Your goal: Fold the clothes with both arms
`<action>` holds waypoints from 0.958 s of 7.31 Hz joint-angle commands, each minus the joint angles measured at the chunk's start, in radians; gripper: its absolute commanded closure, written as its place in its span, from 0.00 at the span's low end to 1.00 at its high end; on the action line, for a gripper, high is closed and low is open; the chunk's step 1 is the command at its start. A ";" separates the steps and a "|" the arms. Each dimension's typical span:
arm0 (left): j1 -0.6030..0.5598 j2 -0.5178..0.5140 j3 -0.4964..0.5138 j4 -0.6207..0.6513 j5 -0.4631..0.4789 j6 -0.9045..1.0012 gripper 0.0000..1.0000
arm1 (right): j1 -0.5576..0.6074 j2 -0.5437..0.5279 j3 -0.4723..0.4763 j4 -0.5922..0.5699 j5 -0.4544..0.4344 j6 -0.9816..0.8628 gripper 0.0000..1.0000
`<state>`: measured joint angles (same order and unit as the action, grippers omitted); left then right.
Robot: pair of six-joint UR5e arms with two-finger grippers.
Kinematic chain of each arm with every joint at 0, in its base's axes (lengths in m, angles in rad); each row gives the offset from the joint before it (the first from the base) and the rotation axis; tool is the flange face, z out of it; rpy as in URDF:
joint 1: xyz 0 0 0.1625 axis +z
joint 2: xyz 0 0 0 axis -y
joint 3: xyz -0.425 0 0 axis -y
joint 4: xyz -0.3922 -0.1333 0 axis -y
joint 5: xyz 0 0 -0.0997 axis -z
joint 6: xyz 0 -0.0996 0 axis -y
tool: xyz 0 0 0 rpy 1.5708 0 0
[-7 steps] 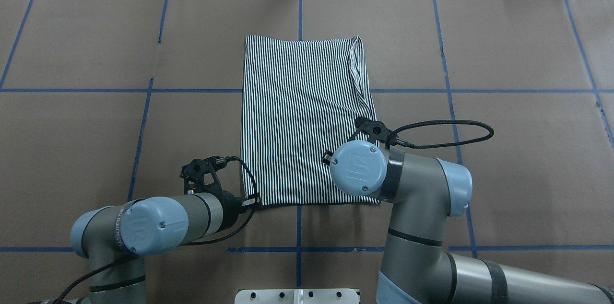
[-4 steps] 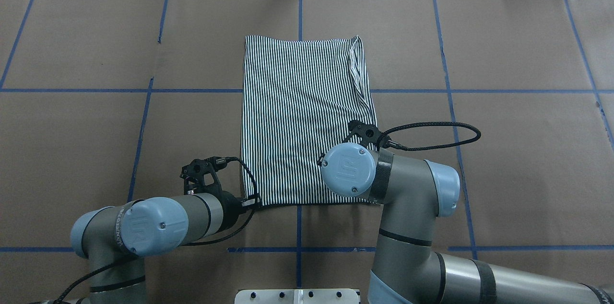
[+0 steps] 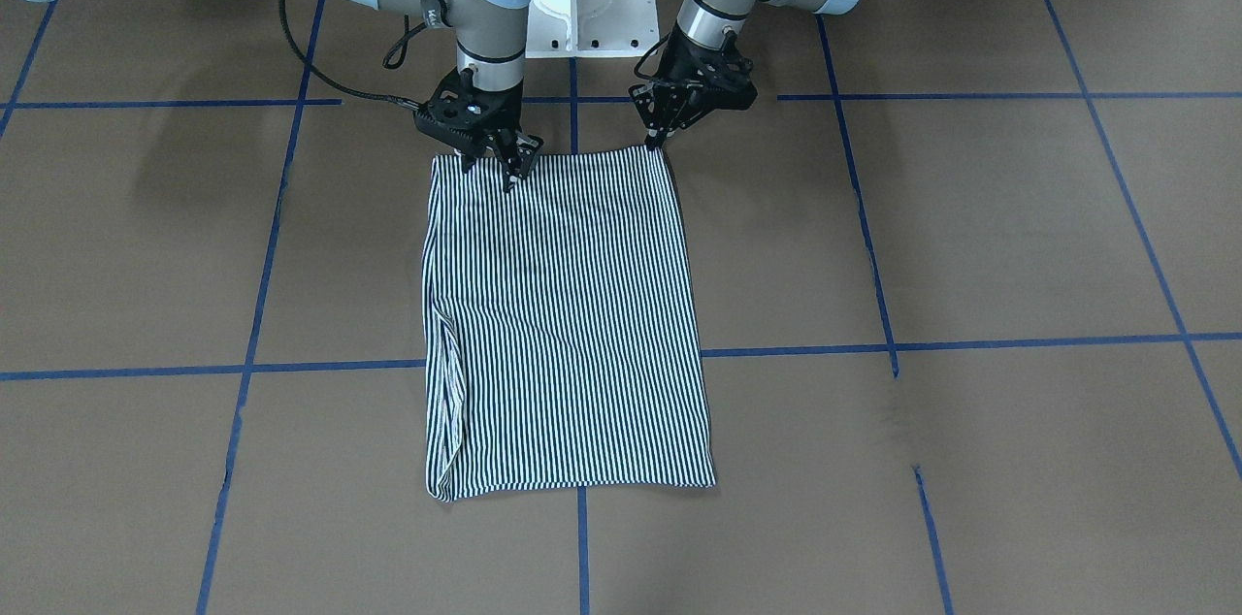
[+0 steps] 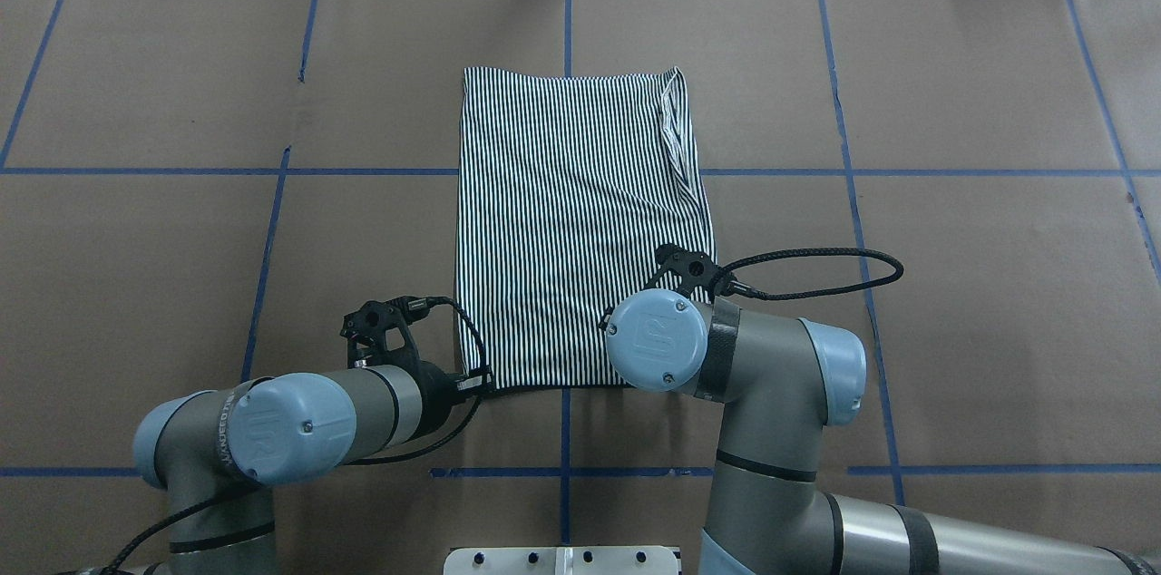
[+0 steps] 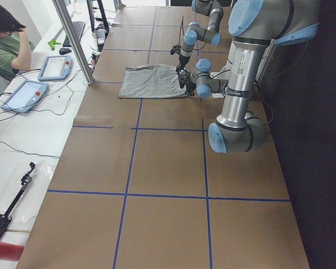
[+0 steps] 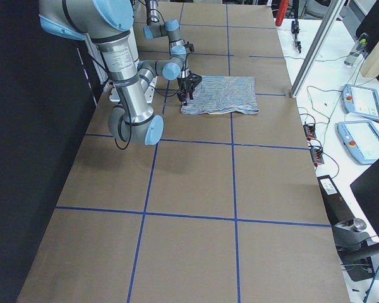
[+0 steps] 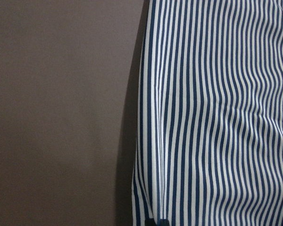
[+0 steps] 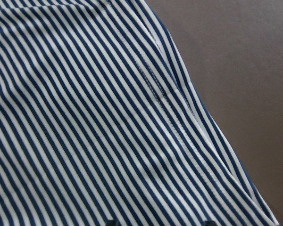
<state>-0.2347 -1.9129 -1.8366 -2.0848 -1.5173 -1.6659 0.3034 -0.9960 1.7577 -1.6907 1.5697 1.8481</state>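
Observation:
The striped shirt (image 4: 571, 221) lies folded into a tall rectangle in the middle of the brown table (image 4: 952, 303). My left gripper (image 4: 479, 384) sits at its near left corner; in the front-facing view the left gripper (image 3: 655, 142) has its fingers pinched together on that corner, shut on the cloth. My right gripper (image 3: 493, 167) hovers over the near edge toward the other corner, fingers spread and open, just above the stripes. From overhead the right wrist (image 4: 655, 339) hides its fingers. The right wrist view shows a stitched seam of the shirt (image 8: 170, 122).
A white pedestal base (image 3: 582, 4) stands behind the shirt's near edge. Blue tape lines (image 4: 853, 194) grid the table. A black cable (image 4: 816, 271) loops out from the right wrist. A person (image 5: 5, 39) sits at a side bench with tablets (image 5: 23, 95) lying on it, beside a metal post (image 5: 73, 39).
My right arm has moved left and back toward the robot, so its wrist now covers the shirt's near right corner. The left arm and the shirt have not moved.

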 commanded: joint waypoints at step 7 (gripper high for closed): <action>0.000 0.000 0.000 -0.001 0.000 0.000 1.00 | 0.003 -0.015 -0.003 0.000 -0.007 -0.006 0.35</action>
<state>-0.2347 -1.9129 -1.8363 -2.0857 -1.5171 -1.6659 0.3067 -1.0106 1.7550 -1.6905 1.5640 1.8413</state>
